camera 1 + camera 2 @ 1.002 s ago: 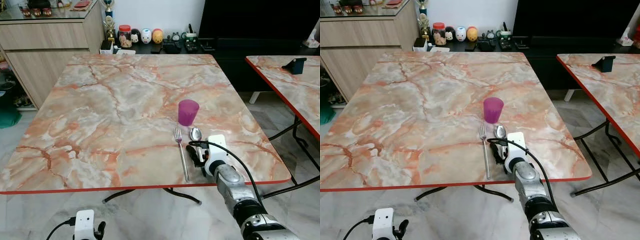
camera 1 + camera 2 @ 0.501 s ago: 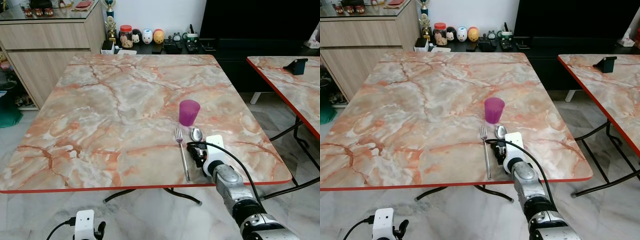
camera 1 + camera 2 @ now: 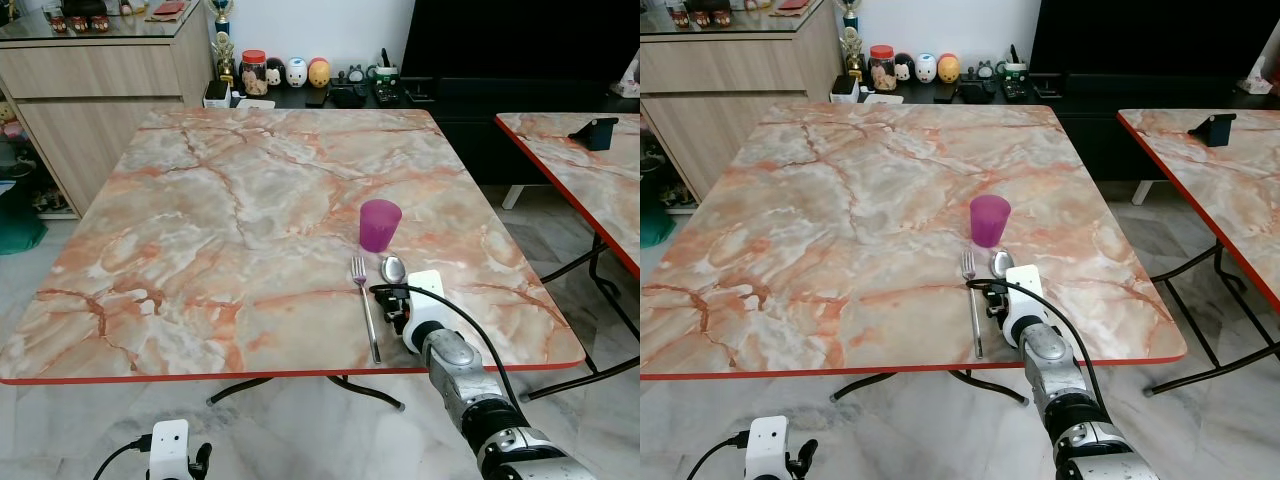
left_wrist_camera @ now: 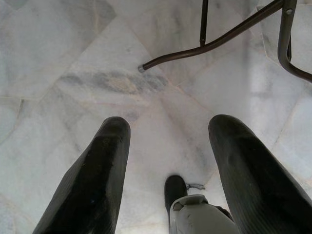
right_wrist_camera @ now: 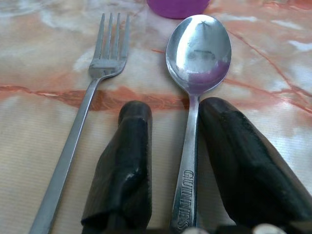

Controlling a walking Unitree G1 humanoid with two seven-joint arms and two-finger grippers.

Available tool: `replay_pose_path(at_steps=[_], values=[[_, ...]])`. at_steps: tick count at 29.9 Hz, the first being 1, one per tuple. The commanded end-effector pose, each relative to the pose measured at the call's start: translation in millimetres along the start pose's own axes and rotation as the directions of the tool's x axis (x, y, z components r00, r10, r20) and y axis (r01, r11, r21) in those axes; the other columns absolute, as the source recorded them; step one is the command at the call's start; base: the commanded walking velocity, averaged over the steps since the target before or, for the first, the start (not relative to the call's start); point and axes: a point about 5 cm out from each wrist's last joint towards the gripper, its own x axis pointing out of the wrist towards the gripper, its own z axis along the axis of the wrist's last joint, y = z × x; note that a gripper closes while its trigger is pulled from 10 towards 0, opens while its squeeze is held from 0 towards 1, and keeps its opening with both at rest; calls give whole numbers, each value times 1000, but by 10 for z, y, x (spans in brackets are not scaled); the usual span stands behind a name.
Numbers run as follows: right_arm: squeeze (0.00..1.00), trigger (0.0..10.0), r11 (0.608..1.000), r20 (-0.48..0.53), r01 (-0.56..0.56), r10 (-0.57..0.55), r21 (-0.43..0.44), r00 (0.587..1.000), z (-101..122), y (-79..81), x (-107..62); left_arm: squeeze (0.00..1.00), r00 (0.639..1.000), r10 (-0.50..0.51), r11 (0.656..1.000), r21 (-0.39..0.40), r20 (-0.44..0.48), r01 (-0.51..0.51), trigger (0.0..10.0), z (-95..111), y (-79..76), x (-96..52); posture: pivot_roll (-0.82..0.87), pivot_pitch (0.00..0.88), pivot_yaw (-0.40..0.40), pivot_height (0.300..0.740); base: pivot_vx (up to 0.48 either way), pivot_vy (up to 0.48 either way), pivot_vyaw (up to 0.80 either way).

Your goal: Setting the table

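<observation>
Now right pincer point(image 5: 168, 161) parted, spoon point(image 5: 195, 97) handle lying between its fingers, fork point(image 5: 83, 117) just beside

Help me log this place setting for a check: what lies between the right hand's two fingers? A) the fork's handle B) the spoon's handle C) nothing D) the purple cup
B: in the right wrist view the spoon has its handle running between the right hand fingers, while the fork lies outside them, beside one finger.
</observation>
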Motion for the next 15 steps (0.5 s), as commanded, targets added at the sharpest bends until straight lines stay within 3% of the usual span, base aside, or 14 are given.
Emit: replay_pose_path(at_steps=[1,15], values=[[0,0,1000,-30,27,-27,-2,999,-34,-63,-6,0,1000,5,1000,-7,-20,-5,10000,-54,-1,-18,-74,10,-42,719,0,0,0],[0,0,998,-16,59,-59,0,998,-18,-91,-9,0,1000,7,1000,-7,-16,-7,10000,-44,7,-15,-72,10,-41,719,0,0,0]])
